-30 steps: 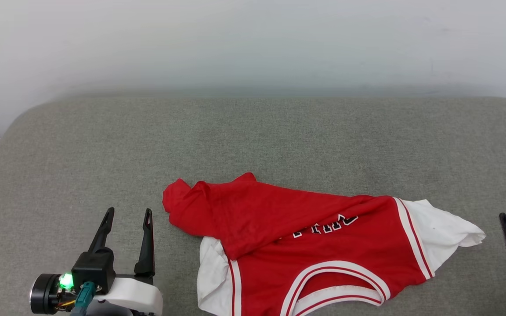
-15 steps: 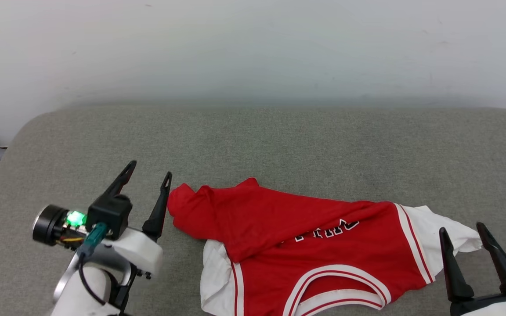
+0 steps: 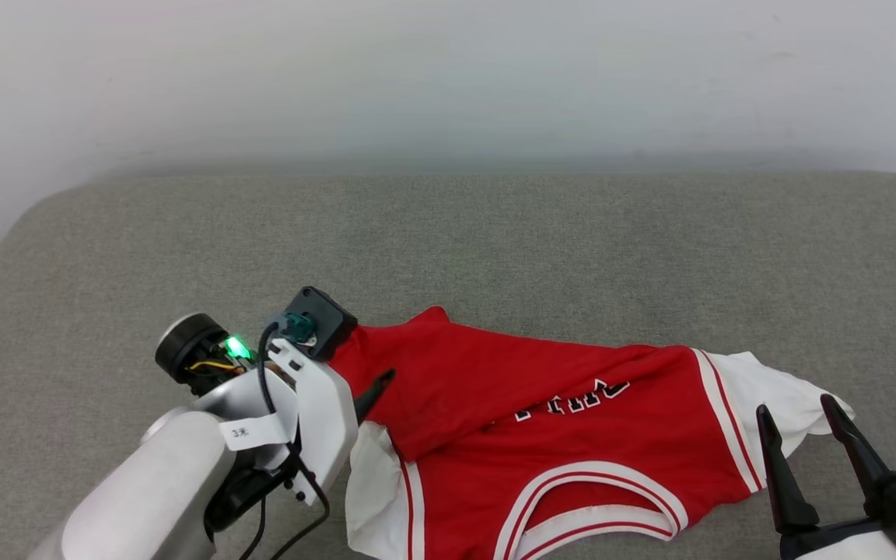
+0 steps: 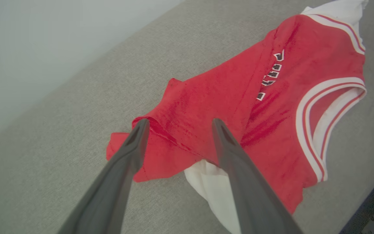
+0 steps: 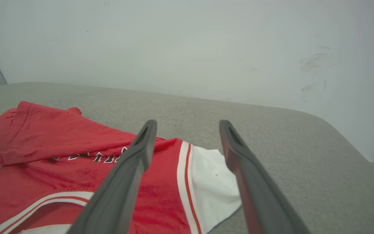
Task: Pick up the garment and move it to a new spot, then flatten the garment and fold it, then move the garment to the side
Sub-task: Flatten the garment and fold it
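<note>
Head view: the left claw [image 3: 369, 384] has swung in! Half a second ago it stood just off the garment's [image 3: 588, 455] left end; now the wrist is rolled over and one dark finger lies above the red fold there. The other finger is hidden behind the wrist. The right claw [image 3: 796, 404] has moved inwards at the lower right, fingers wide, tips by the white sleeve. The garment itself hasn't budged: rumpled on the near part of the grey worktop [image 3: 495, 249], neckline towards the robot.

Left wrist view: fingers spread wide, gripping nothing, both tips over the red folded flap, with a white sleeve peeking out beneath. Whether they touch the cloth, I can't tell.

Right wrist view: fingers wide too, empty, framing the striped seam and the white sleeve.
</note>
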